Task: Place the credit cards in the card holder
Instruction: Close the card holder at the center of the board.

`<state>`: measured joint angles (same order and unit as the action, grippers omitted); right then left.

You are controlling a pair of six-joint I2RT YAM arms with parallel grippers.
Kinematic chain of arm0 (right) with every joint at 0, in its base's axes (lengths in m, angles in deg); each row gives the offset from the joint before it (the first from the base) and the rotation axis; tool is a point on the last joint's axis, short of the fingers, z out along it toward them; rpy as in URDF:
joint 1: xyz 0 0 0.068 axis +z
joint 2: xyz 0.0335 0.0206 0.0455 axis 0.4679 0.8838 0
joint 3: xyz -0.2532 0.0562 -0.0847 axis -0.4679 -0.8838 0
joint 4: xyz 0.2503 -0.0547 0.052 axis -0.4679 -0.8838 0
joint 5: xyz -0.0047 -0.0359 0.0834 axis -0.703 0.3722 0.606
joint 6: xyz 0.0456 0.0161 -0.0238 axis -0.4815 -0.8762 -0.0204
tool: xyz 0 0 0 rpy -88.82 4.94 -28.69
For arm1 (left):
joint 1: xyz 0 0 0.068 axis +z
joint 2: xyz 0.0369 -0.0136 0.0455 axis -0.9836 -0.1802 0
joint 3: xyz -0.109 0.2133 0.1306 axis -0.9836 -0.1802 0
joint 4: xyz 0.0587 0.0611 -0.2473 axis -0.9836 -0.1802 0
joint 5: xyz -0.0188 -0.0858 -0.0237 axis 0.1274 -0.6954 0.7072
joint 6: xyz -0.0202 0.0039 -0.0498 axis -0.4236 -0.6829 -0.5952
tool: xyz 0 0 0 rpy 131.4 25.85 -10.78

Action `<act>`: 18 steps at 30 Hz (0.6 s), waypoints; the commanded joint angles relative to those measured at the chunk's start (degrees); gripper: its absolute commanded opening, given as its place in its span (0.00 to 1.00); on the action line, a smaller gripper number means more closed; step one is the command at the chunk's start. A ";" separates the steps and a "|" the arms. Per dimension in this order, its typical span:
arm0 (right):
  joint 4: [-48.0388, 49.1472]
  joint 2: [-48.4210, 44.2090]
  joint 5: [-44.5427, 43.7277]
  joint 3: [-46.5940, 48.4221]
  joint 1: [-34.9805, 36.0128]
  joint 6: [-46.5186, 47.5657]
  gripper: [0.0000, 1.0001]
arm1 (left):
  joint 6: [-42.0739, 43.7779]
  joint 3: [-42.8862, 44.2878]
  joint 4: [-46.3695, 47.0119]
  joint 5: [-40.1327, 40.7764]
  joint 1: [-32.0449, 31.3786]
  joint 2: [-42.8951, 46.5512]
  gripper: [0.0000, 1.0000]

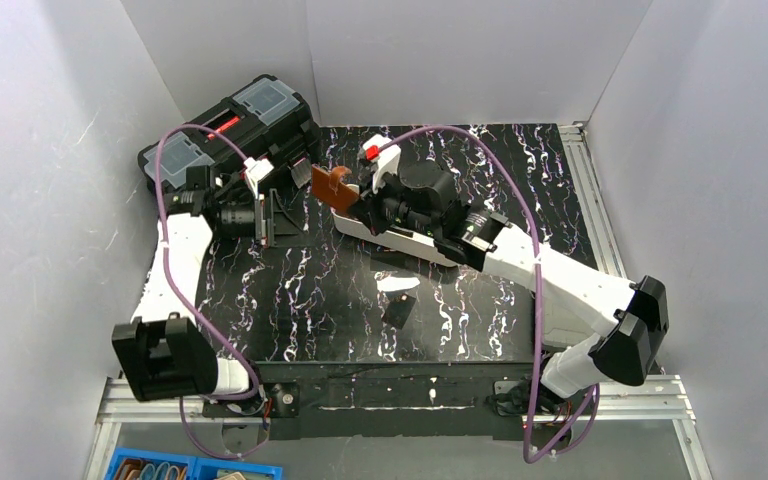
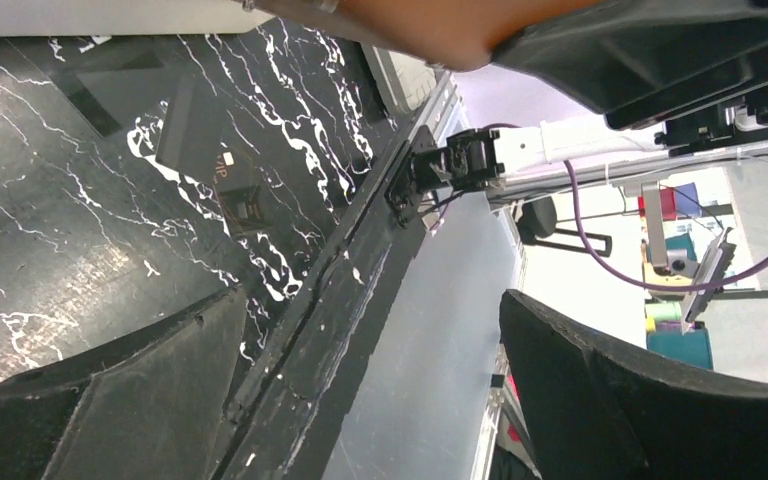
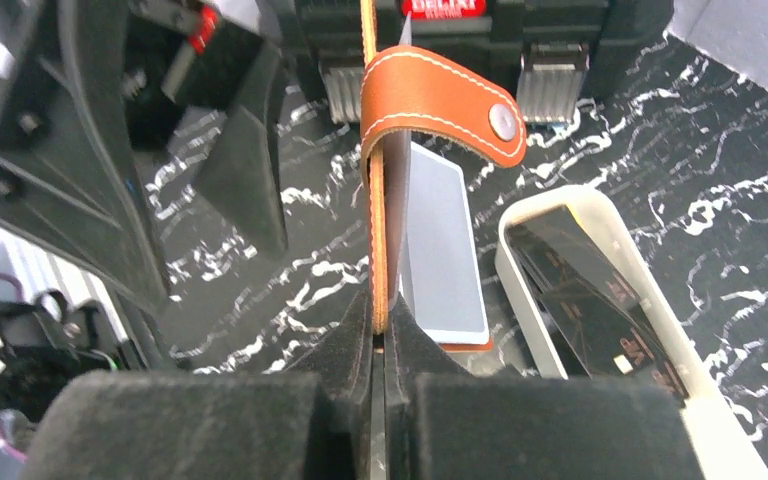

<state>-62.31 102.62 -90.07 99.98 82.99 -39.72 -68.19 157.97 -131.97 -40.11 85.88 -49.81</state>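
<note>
My right gripper (image 1: 358,208) is shut on the edge of the brown card holder (image 1: 334,186) and holds it upright above the table. In the right wrist view the card holder (image 3: 377,230) stands edge-on between the jaws, its snap strap (image 3: 442,100) curling right and its blue-grey inner panel (image 3: 445,250) hanging open. My left gripper (image 1: 282,215) is open just left of it, with nothing between its fingers (image 2: 140,400). Several dark credit cards lie flat mid-table, also seen in the left wrist view as dark cards (image 2: 210,150). More dark cards (image 3: 590,290) rest in the white tray.
The long white tray (image 1: 400,243) lies under my right wrist. A big black toolbox (image 1: 230,130) stands at the back left, close behind my left gripper. The table's front edge (image 2: 360,260) shows between the left fingers in the left wrist view.
</note>
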 commanded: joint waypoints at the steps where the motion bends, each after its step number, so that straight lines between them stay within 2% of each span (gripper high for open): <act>1: 10.14 -0.84 1.10 3.59 0.10 -5.62 0.01 | -28.16 -7.80 29.93 -0.49 -0.01 6.71 0.98; 8: 12.73 1.72 4.76 5.35 0.98 -10.44 0.02 | -70.00 -16.78 78.55 1.50 0.01 10.05 0.98; 9: 13.14 1.91 5.28 5.36 1.05 -11.11 0.03 | -72.94 -17.56 81.99 2.08 -0.05 10.04 0.98; 15: 15.52 2.25 8.68 4.11 1.15 -15.41 0.04 | -75.72 -16.41 86.37 5.25 -0.48 11.78 0.98; 17: 18.73 4.93 14.88 4.69 1.08 -20.60 0.05 | -76.68 -16.35 89.17 6.71 -0.67 12.44 0.97; 18: 18.42 6.17 16.31 5.64 1.02 -21.68 0.05 | -77.49 -16.14 90.48 7.13 -0.72 12.64 0.93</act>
<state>-50.11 105.83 -81.04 102.58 83.82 -55.82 -143.09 140.02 -47.31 -34.82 85.57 -39.29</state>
